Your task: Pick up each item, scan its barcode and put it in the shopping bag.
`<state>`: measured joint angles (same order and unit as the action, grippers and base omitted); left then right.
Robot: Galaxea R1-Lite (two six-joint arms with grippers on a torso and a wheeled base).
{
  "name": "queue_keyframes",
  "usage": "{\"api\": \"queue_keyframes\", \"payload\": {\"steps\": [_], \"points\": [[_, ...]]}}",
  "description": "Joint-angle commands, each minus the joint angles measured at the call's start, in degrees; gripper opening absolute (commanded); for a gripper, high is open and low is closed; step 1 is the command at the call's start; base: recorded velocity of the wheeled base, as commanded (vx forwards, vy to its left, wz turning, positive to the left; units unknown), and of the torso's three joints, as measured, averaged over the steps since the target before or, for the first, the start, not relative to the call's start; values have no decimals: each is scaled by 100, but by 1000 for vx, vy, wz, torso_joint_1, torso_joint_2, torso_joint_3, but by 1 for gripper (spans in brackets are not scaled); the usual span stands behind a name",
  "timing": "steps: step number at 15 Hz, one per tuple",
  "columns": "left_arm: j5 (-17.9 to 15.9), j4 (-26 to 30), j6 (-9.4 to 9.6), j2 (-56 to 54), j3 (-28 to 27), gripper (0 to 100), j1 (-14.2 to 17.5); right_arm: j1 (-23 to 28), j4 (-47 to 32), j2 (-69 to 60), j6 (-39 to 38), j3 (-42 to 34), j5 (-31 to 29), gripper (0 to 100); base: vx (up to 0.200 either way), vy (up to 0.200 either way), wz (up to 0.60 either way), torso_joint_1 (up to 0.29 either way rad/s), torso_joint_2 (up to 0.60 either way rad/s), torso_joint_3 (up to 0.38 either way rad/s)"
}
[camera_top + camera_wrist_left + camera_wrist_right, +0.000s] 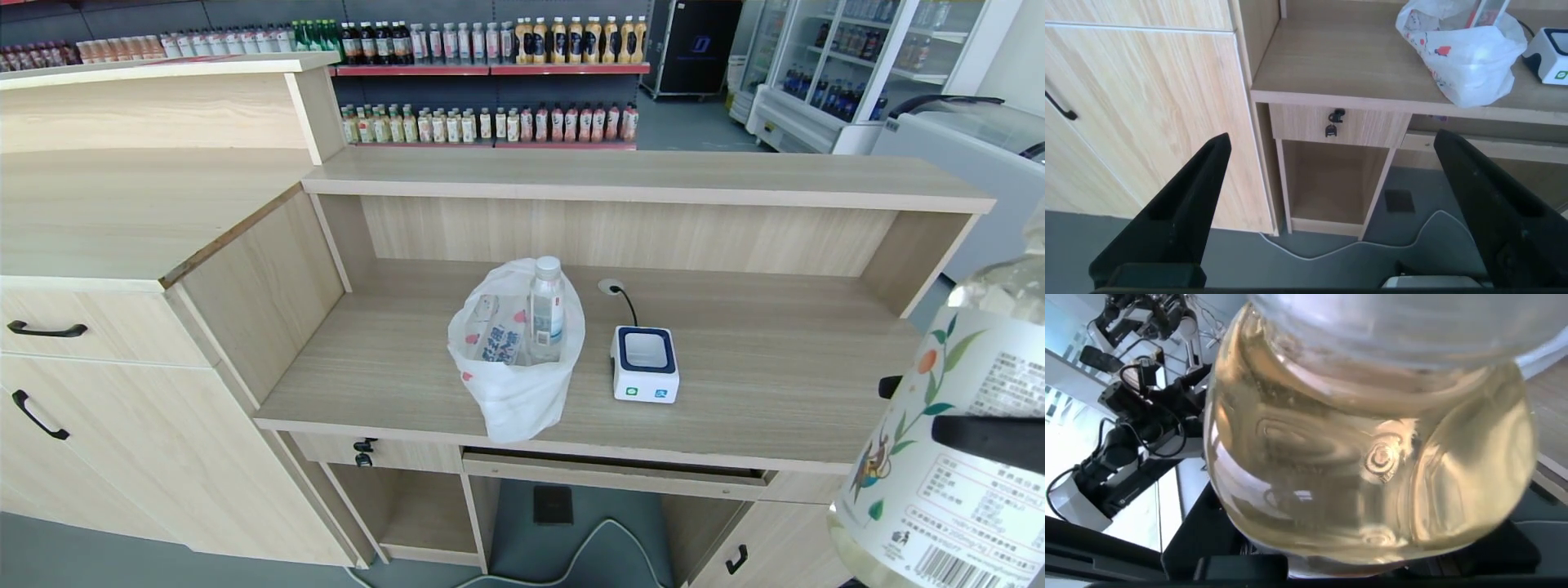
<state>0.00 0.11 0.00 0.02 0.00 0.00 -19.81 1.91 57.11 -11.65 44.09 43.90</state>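
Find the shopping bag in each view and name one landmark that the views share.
Head view: the shopping bag stands mid-counter, just left of the scanner.
Left wrist view: the shopping bag sits on the counter's front edge, beside the scanner.
Right wrist view: not in it.
Shared landmark: the scanner, in the head and left wrist views.

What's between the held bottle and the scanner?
Nothing visible. The drink bottle in the right gripper has an open path to the scanner; the shopping bag stands beyond it, on the robot's left.
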Motion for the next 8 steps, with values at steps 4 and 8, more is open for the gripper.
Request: {"api": "queue_keyframes", "payload": {"steps": [4, 8], "points": [[0, -2, 0, -2, 0, 100, 0, 118, 63, 107, 146, 3, -215, 0, 0, 0, 0, 0, 0, 0], [0, -2, 0, -2, 0, 100, 0, 109, 81, 81, 163, 29, -233, 0, 0, 0, 0, 0, 0, 0]]}}
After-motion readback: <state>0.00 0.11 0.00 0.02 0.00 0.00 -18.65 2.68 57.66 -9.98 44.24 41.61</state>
